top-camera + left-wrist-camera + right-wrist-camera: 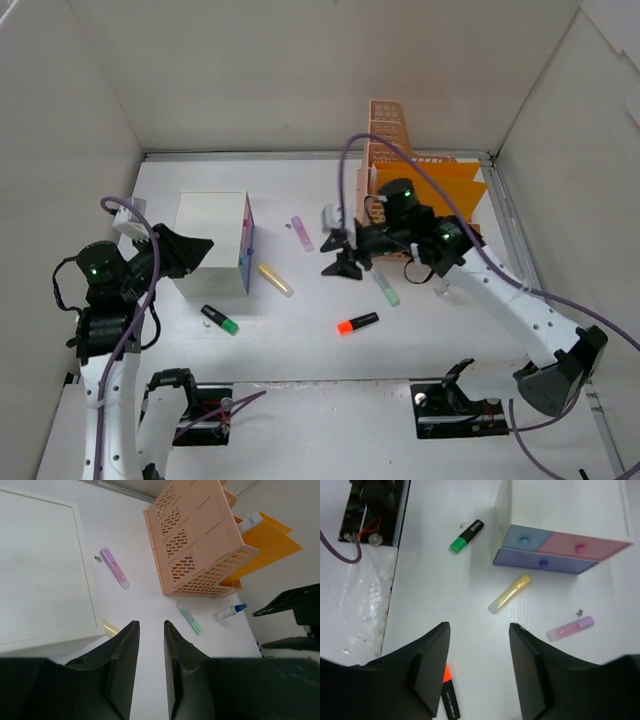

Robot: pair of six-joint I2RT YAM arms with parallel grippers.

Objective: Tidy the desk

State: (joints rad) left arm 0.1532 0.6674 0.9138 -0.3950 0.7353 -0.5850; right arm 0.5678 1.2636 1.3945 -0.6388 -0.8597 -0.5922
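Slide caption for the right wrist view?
Right gripper open above orange highlighter; yellow highlighter, pink highlighter and drawer unit beyond, on desk.

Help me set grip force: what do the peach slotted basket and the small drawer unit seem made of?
Peach slotted basket: probably moulded plastic, matte; even colour, thin walls with regular cut-out slots.
Small drawer unit: smooth white casing, pastel fronts with knobs; plastic or coated board, undecidable here.

highlighters (275,279) on desk (300,345) between drawers (212,243), rack (392,135)

No legible text anywhere. Print on pink highlighter (570,628) too small; white label (249,522) on orange folder (272,542) unreadable.
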